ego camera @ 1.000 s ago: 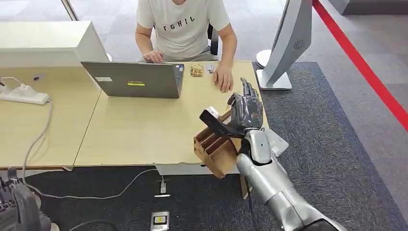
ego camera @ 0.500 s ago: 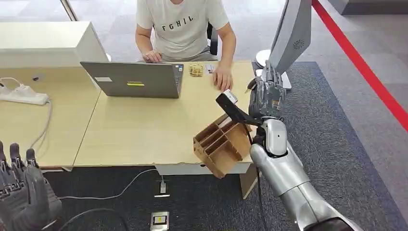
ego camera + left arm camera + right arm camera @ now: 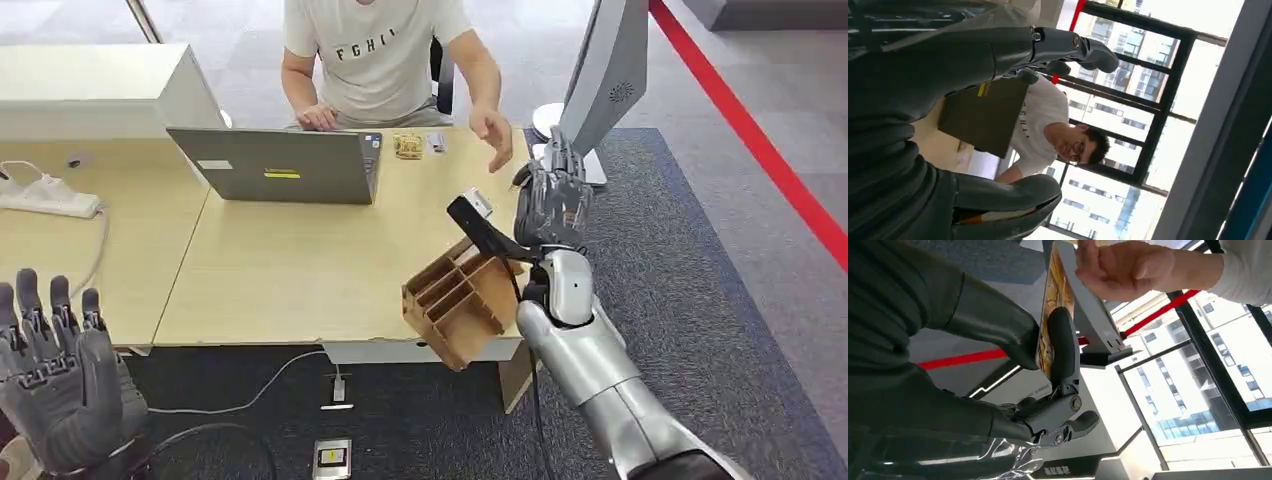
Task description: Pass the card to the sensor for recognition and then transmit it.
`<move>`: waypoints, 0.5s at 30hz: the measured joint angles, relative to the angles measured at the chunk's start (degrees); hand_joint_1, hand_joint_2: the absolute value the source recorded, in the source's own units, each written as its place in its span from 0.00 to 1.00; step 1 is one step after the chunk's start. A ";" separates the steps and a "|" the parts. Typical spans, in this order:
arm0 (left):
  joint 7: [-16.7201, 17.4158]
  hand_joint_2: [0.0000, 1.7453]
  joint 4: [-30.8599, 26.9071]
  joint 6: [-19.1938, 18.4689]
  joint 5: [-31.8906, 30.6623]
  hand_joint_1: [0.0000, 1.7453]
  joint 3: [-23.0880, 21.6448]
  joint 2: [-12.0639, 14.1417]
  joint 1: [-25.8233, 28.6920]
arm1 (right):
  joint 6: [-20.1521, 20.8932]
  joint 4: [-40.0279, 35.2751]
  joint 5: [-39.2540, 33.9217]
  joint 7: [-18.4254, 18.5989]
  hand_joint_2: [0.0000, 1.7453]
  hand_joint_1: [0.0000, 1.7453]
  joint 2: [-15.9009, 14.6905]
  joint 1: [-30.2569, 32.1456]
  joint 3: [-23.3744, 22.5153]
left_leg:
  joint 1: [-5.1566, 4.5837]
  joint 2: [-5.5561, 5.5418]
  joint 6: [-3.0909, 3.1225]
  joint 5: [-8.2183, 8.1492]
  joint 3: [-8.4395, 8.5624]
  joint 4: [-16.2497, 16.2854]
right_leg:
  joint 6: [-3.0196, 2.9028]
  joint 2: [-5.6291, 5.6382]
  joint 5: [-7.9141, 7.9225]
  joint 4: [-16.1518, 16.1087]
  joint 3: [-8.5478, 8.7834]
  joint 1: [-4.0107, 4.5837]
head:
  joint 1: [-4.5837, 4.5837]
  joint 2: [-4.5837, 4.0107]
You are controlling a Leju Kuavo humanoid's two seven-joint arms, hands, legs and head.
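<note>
My right hand (image 3: 551, 203) is raised over the table's right end, just in front of the tall grey sensor stand (image 3: 603, 75). It pinches a card (image 3: 479, 203) between thumb and finger. In the right wrist view the card (image 3: 1051, 295) stands edge-on with a yellowish print, gripped by my right hand (image 3: 1013, 335). A person's hand (image 3: 1128, 267) hovers close to the card's free end; the same hand (image 3: 496, 130) is lifted off the table in the head view. My left hand (image 3: 60, 385) is held up low at the left, fingers spread, holding nothing (image 3: 998, 55).
A wooden slotted organizer (image 3: 462, 300) sits tilted at the table's front edge, below my right hand. An open laptop (image 3: 275, 165) stands before the seated person (image 3: 375, 55). Small snacks (image 3: 407, 146) lie beside it. A power strip (image 3: 50, 195) lies on the left table.
My right hand carried the card up from the organizer toward the sensor, then held still. The person's hand lifted off the table toward the card. My left hand rose into view.
</note>
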 joint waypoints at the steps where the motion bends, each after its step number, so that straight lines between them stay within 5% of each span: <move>1: 0.04 1.00 0.11 0.00 0.00 0.00 -0.11 0.00 -0.22 | 0.00 0.43 0.06 -0.07 1.00 1.00 0.39 -0.10 0.04 | 0.00 0.00 0.00 0.00 0.00 0.00 | 0.00 0.00 0.00 0.00 0.00 0.00 | 0.02 0.00; 15: -0.18 1.00 0.77 0.00 0.05 0.00 -0.94 0.33 -0.73 | -0.28 4.27 1.40 -0.33 1.00 1.00 2.76 -1.03 0.33 | 0.00 0.00 0.00 0.00 0.00 0.00 | 0.00 0.00 0.00 0.00 -0.01 0.00 | 0.02 0.00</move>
